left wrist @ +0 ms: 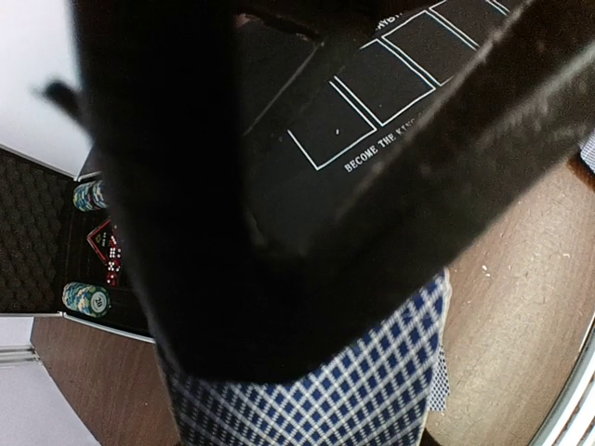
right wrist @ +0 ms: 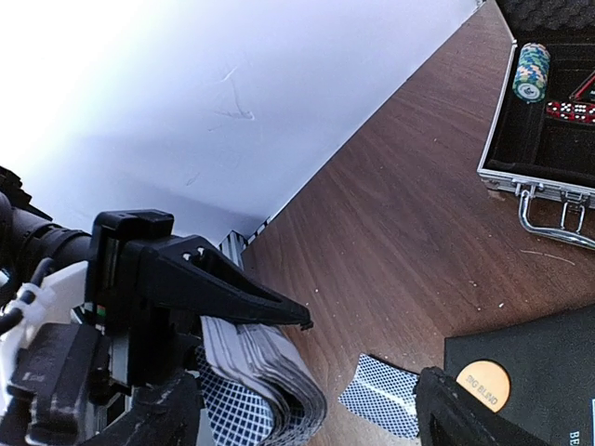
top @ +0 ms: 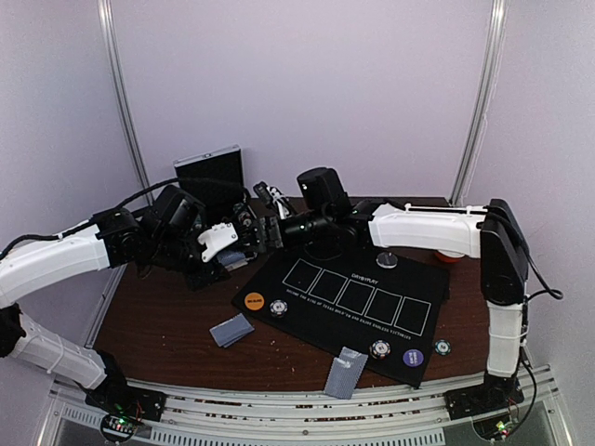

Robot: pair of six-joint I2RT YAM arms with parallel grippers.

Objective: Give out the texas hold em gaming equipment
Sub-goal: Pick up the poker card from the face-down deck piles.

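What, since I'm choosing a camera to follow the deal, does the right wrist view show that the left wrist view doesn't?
Only right wrist: the orange Big Blind button, the metal handle of the open case, and the left tool seen from outside. Only left wrist: more than a sliver of the white rectangles and printed slogan on the black mat. Both: the card deck gripped in the left tool, plus the case's chip stack and red dice.

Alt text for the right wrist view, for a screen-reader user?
The left hand grips a fanned deck of blue-checked playing cards in the lower-left foreground. Beyond, on a wooden table, more cards lie near a black mat bearing an orange button; an open metal case at upper right holds a chip stack and red dice.
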